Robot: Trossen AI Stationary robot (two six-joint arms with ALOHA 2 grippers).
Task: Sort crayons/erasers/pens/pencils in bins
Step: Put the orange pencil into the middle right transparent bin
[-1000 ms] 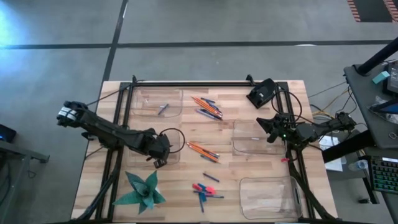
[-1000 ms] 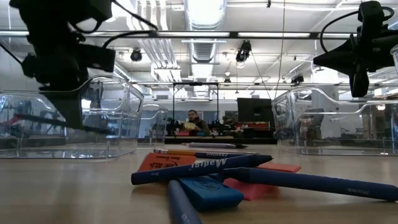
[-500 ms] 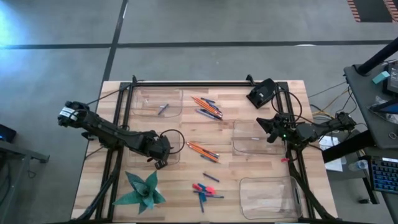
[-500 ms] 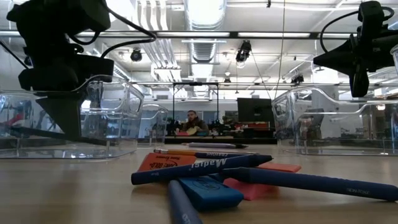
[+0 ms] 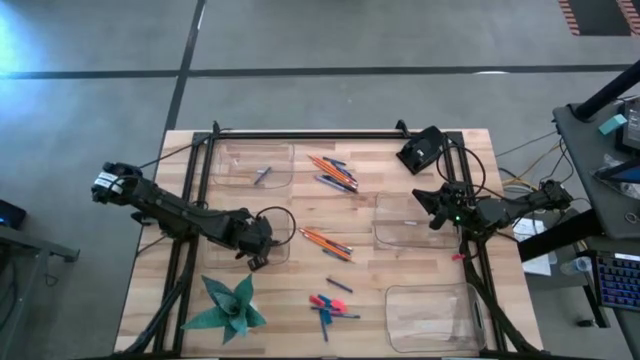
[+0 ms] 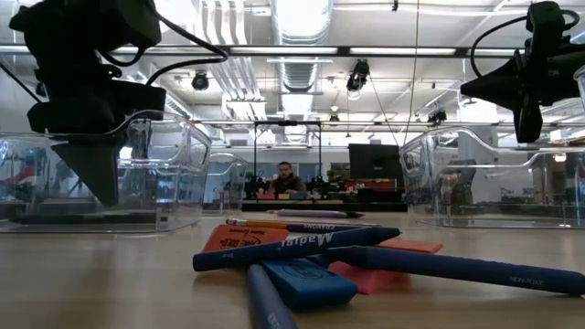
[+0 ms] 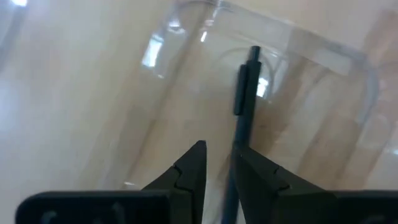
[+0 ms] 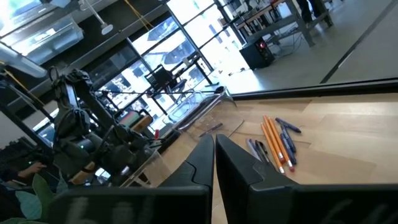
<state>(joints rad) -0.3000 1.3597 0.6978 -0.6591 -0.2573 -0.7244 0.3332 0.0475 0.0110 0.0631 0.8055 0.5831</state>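
In the low view, closest to the camera, a pile of blue pens (image 6: pixel 302 248) lies across a blue eraser (image 6: pixel 311 283) and a pink-red eraser (image 6: pixel 370 277) on the wooden table (image 5: pixel 400 290). Just behind them rests an orange pencil (image 6: pixel 302 225).

Farther back on the left, the left gripper (image 7: pixel 217 163) hangs inside a clear bin (image 5: pixel 262 250) near the table's left-middle. Its fingers stand slightly apart, with a dark pen (image 7: pixel 244 106) lying on the bin floor just ahead, its near end in the gap between the tips; the fingers do not visibly clamp it.

On the right, the right gripper (image 8: pixel 214 146) waits above another clear bin (image 5: pixel 405 222) at the right edge, fingers pressed together and holding nothing.

Beyond, more orange pencils (image 5: pixel 333 168) lie near the far edge beside a third bin (image 5: pixel 250 165). A fourth bin (image 5: pixel 432 315) sits at the near right corner.
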